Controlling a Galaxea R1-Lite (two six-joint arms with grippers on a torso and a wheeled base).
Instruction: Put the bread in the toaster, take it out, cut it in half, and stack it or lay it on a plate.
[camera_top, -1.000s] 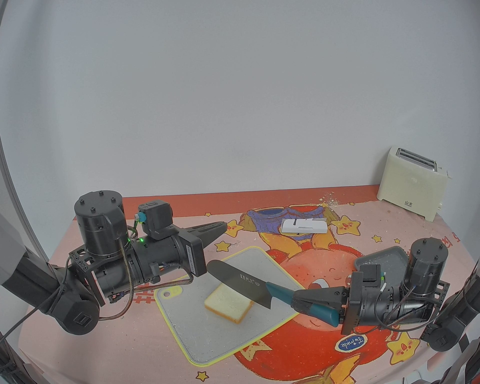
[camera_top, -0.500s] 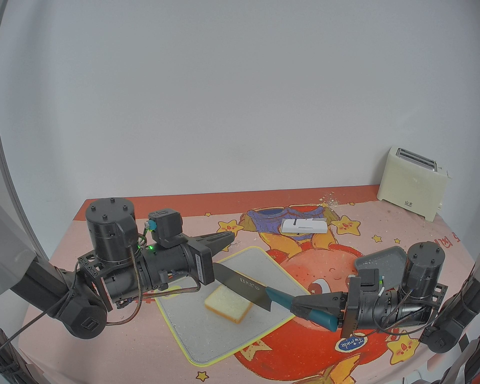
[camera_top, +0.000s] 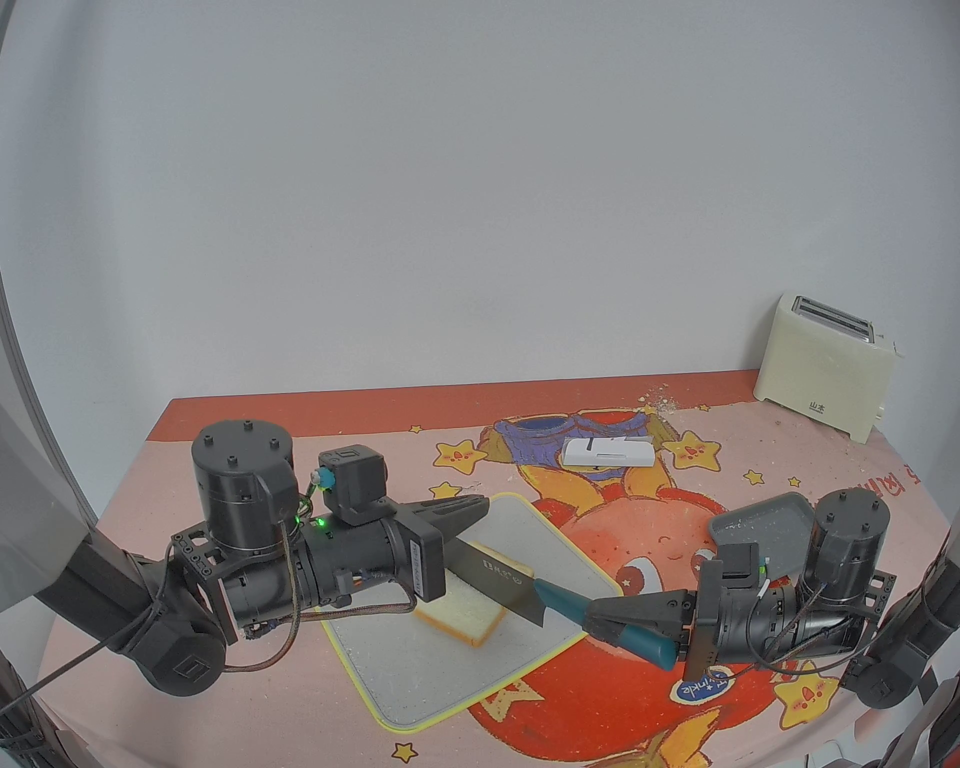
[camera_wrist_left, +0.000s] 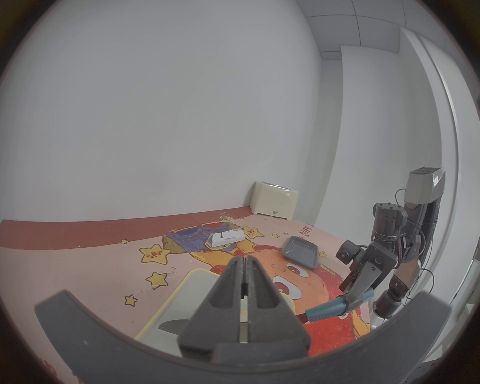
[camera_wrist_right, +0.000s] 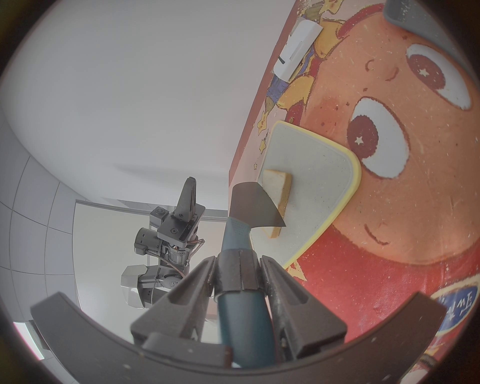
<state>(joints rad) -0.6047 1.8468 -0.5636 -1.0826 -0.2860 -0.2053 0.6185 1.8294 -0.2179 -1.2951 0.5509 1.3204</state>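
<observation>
Both arms lie low and level, forearms pointing inward. The left hand (camera_top: 478, 506) has its 2 fingers pressed together with nothing between them. The right hand (camera_top: 594, 614) is clamped on the knife (camera_top: 497, 573) handle.

A bare lab room staged as a kitchen: plain white walls (camera_top: 480, 200), a table (camera_top: 800, 450) covered in pink-and-red cartoon print, a cream two-slot toaster (camera_top: 826, 366).

The bread (camera_top: 462, 612) lies on the cutting board (camera_top: 420, 670) at the middle of the table (camera_top: 850, 460), under the knife (camera_top: 497, 576). The plate (camera_top: 770, 520) sits right of the board, and the toaster (camera_top: 825, 365) stands behind it in the far right corner.
</observation>
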